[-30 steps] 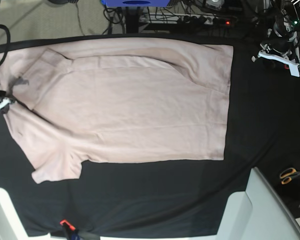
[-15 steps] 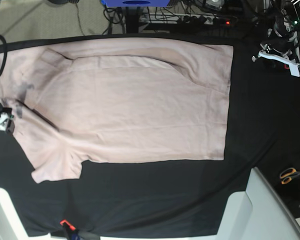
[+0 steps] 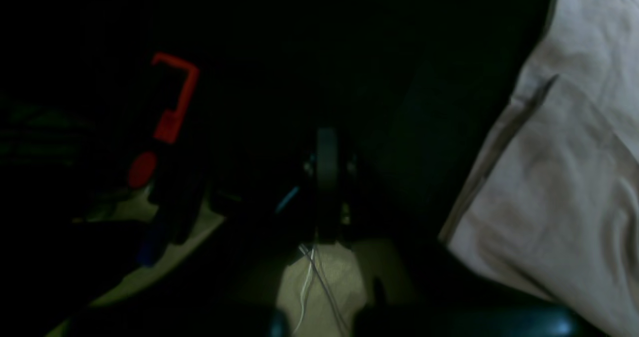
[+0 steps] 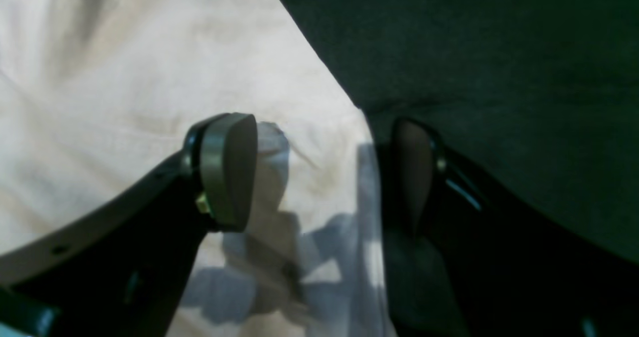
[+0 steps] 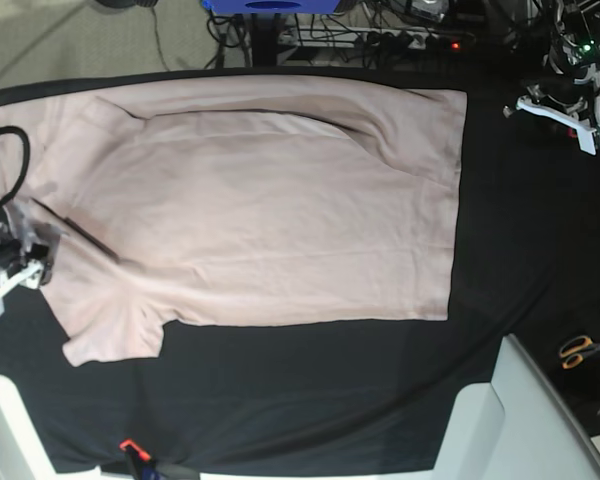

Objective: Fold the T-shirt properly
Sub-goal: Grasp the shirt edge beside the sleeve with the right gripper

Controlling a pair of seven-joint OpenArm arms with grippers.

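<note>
Since the earlier base frame my right end effector [image 5: 10,268] has slid down the left edge and let go, its fingers now apart over the sleeve edge of the one plain pale pink short-sleeved cotton T-shirt [image 5: 270,210], which lies spread across the middle of the black-clothed bench [image 5: 310,400]. My left end effector [image 5: 560,110] sits together, holding nothing, at upper right. To fold well, I judge I should bite the thin fabric squarely at a corner, both arms lifting evenly; I count one shirt, two end effectors, one pair of orange-handled scissors [image 5: 580,351].
</note>
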